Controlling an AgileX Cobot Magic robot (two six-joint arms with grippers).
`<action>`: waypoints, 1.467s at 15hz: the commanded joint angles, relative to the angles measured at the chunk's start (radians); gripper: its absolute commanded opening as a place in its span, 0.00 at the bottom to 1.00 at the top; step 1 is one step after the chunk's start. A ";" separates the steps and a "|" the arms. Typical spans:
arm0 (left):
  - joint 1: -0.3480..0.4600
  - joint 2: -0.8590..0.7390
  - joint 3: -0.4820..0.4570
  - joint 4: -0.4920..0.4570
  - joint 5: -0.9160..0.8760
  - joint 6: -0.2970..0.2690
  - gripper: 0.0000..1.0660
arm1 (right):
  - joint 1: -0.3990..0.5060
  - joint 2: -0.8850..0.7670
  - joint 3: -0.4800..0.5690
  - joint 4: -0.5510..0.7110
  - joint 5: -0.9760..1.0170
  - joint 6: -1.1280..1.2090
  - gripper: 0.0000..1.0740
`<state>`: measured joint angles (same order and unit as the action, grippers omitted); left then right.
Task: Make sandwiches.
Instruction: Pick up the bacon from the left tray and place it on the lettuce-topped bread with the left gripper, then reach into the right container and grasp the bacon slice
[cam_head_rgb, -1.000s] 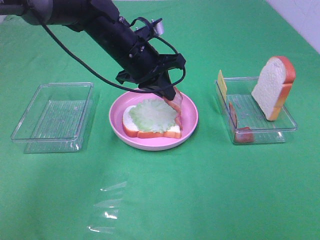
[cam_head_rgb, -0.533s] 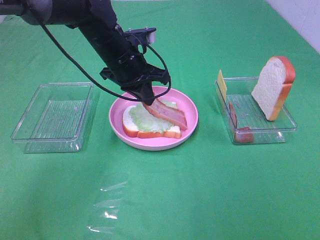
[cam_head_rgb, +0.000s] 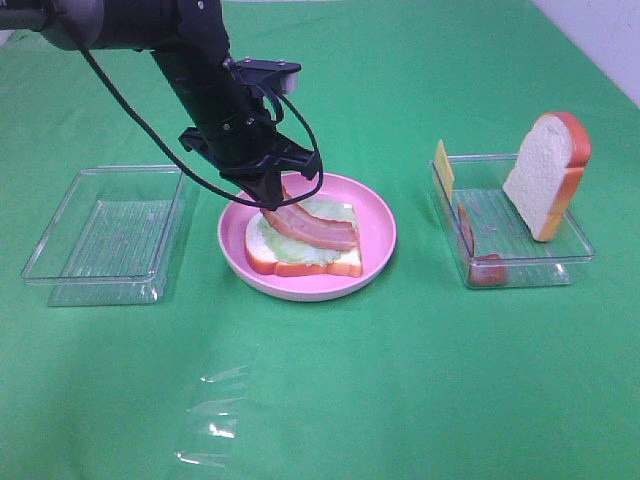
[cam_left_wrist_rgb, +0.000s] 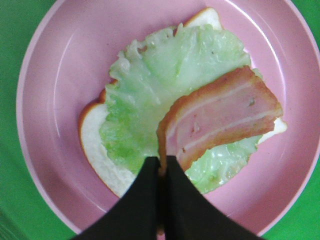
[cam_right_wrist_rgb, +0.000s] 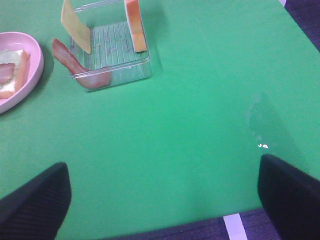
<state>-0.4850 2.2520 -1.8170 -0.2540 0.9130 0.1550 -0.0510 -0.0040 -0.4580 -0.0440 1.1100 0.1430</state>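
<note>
A bread slice (cam_head_rgb: 262, 252) with pale green lettuce (cam_head_rgb: 300, 247) on it lies on the round pink plate (cam_head_rgb: 378, 243). My left gripper (cam_head_rgb: 270, 198) is shut on one end of a reddish bacon strip (cam_head_rgb: 312, 228), which lies across the lettuce. The left wrist view shows the closed fingers (cam_left_wrist_rgb: 161, 172) pinching the bacon (cam_left_wrist_rgb: 220, 117) over the lettuce (cam_left_wrist_rgb: 150, 90). My right gripper (cam_right_wrist_rgb: 162, 195) is open and empty, away over bare cloth; its fingertips (cam_right_wrist_rgb: 35, 197) show in the right wrist view.
A clear tray (cam_head_rgb: 545, 255) at the right holds an upright bread slice (cam_head_rgb: 545, 172), a yellow cheese slice (cam_head_rgb: 443, 165) and another bacon strip (cam_head_rgb: 472, 245). An empty clear tray (cam_head_rgb: 110, 235) stands at the left. A green cloth covers the table.
My left gripper has moved left and down with the bacon strip, laying it from hanging at the plate's right side to flat across the lettuce.
</note>
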 joint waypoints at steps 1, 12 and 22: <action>0.001 -0.001 -0.004 0.003 -0.004 -0.009 0.08 | 0.000 -0.027 0.002 0.001 -0.007 -0.009 0.91; 0.097 -0.107 -0.251 0.232 0.392 -0.112 0.95 | 0.000 -0.027 0.002 0.001 -0.007 -0.009 0.91; 0.469 -0.220 -0.169 0.181 0.408 -0.091 0.92 | 0.000 -0.027 0.002 0.001 -0.007 -0.009 0.91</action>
<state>-0.0190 2.0450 -1.9920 -0.0640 1.2120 0.0580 -0.0510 -0.0040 -0.4580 -0.0440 1.1100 0.1430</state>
